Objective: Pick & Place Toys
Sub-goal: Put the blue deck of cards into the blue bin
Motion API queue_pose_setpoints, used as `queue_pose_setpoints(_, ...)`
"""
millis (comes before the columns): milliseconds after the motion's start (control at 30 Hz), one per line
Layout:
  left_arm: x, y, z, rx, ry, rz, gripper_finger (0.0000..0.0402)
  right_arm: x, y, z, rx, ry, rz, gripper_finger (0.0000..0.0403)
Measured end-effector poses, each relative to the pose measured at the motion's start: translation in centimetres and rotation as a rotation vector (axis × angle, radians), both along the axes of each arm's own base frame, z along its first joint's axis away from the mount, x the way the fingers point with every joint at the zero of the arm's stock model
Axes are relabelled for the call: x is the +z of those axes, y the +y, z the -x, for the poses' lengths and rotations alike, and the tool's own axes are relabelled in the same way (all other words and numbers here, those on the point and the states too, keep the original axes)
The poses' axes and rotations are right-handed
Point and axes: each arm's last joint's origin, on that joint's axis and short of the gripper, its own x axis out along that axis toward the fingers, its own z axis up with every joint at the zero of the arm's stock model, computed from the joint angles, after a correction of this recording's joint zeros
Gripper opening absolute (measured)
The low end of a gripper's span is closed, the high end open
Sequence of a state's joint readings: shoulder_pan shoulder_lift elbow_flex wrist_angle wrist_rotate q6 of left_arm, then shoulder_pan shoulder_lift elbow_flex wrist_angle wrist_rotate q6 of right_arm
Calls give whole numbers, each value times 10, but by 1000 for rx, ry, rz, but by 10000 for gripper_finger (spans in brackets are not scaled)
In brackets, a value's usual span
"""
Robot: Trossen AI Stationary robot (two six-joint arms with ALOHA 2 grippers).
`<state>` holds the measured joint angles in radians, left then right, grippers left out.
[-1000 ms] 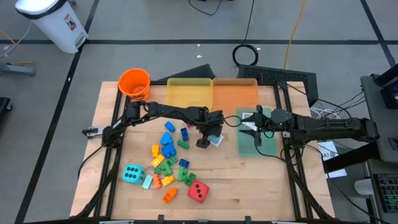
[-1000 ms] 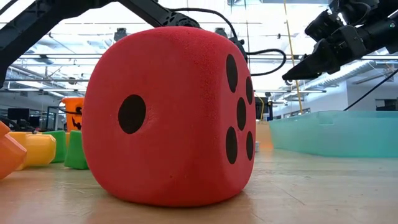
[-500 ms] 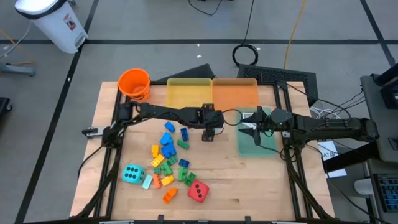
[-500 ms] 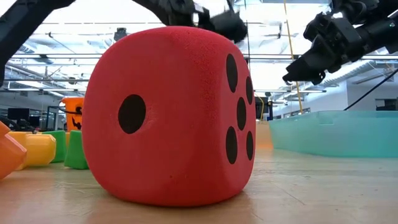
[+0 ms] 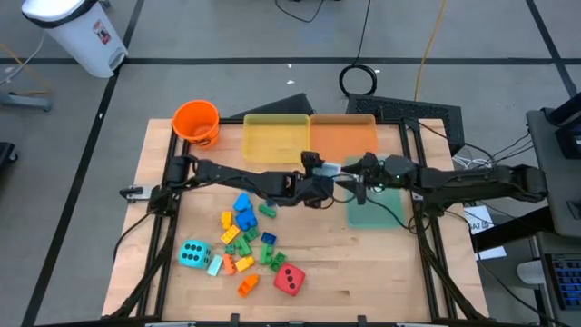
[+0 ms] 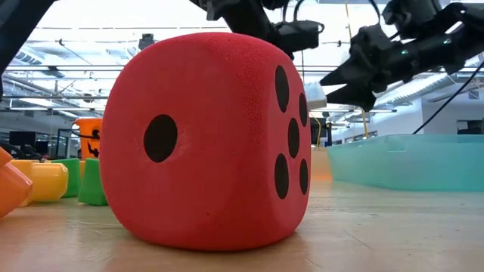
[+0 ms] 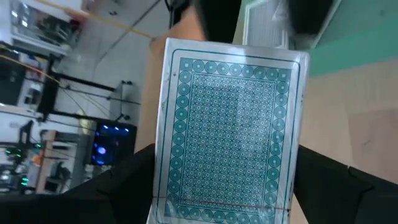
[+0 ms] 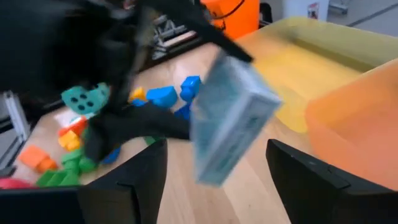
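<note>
While clamped by left jaws, card pack [image 7: 231,130].

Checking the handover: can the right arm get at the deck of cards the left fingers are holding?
Probably yes. The left gripper holds the deck of cards up above the table, and the right gripper faces it with open fingers and nothing in their grip.

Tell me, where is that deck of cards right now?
The deck of cards is held off the table in the left gripper, mid-table, facing the right gripper, beside the green tray.
</note>
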<state>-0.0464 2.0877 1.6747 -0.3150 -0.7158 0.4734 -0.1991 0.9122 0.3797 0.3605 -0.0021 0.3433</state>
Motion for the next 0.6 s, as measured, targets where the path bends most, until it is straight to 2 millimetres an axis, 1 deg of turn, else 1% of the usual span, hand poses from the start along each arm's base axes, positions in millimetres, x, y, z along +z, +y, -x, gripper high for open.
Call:
queue_pose_setpoints(167,1,-8,0,-16,6,-24,316,-2,-5,-13,-19,-72,-30,235)
queue_pose_setpoints(300,1,-10,0,-12,-9,-17,316,-9,-6,-21,0,-79,-53,199)
queue_pose_setpoints(367,2,-10,-1,-10,-19,-13,316,-12,-5,-23,30,-71,-62,169)
queue_pose_setpoints(467,3,-9,-1,-9,-37,-2,317,-14,-5,-25,68,-61,-73,110)
queue_pose_setpoints(567,3,-9,-2,-1,-60,36,337,-13,-4,-24,77,-65,-67,46)
queue_pose_setpoints(600,3,-9,-2,6,-85,67,347,-11,-4,-23,87,-67,-37,28)
